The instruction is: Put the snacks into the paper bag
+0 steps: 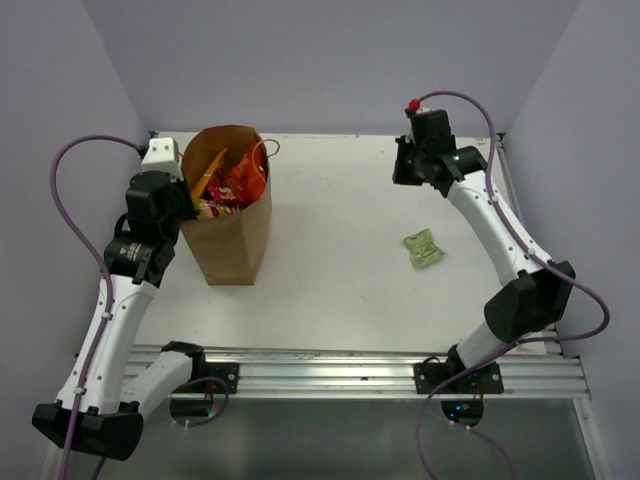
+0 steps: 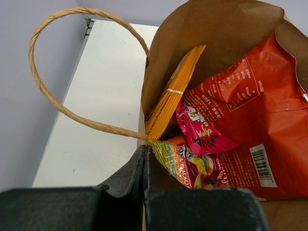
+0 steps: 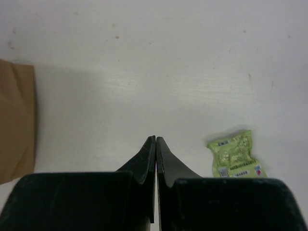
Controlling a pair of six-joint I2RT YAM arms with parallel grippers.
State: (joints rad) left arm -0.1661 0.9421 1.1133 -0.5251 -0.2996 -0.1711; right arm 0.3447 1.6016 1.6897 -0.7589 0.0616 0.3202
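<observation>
The brown paper bag [image 1: 232,240] stands upright at the left of the table. Inside it are snacks: a big orange-red chip bag [image 2: 260,110], a yellow-orange packet [image 2: 173,96], a pink packet [image 2: 202,130] and a multicoloured candy packet [image 2: 192,163]. My left gripper [image 1: 190,205] [image 2: 146,151] is shut on the bag's left rim, just under the twisted handle [image 2: 43,82]. One small green packet [image 1: 423,248] [image 3: 235,155] lies flat on the table at the right. My right gripper [image 1: 405,165] [image 3: 156,140] hovers shut and empty over the far right of the table, beyond the green packet.
White table [image 1: 340,200] with lilac walls on three sides. A metal rail [image 1: 350,365] runs along the near edge. The paper bag's side [image 3: 14,120] shows at the left edge of the right wrist view.
</observation>
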